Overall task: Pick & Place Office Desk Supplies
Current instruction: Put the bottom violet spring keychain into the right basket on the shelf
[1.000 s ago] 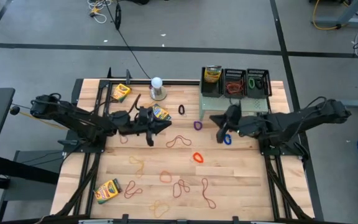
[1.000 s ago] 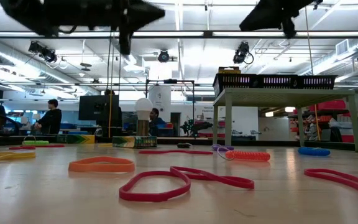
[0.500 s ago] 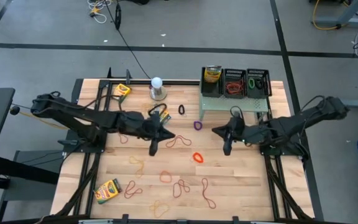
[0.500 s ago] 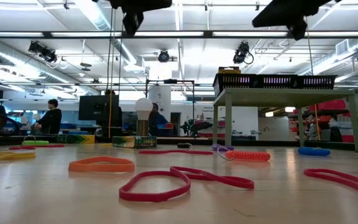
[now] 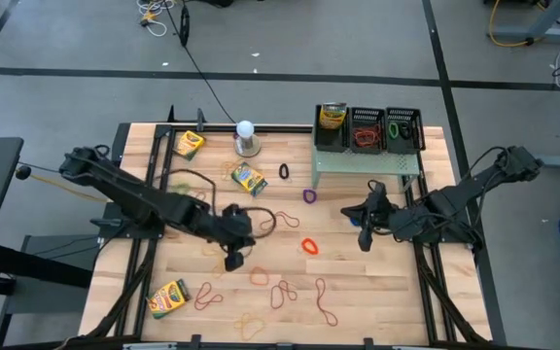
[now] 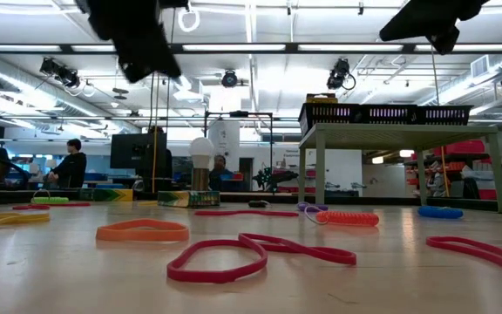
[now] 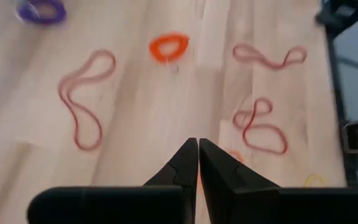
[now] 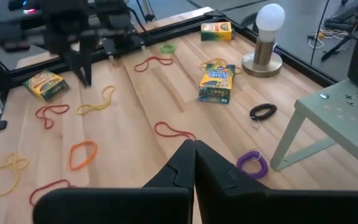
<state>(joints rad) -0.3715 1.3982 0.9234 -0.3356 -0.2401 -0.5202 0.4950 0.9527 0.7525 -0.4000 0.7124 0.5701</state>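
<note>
Looking at the riser, you find three mesh baskets (image 5: pixel 367 128) holding a crayon box (image 5: pixel 332 117) and bands. Both claws, left (image 7: pixel 197 144) and right (image 8: pixel 193 144), hover empty with fingers pressed together above bands on the desk (image 5: pixel 387 282).

In the low view the left arm (image 6: pixel 133 35) is blurred; basket (image 6: pixel 329 113) contents are hidden behind mesh.

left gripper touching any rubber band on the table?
Apart. Low view shows the left gripper high above the wooden table; left wrist view shows shut fingertips holding nothing.
</note>
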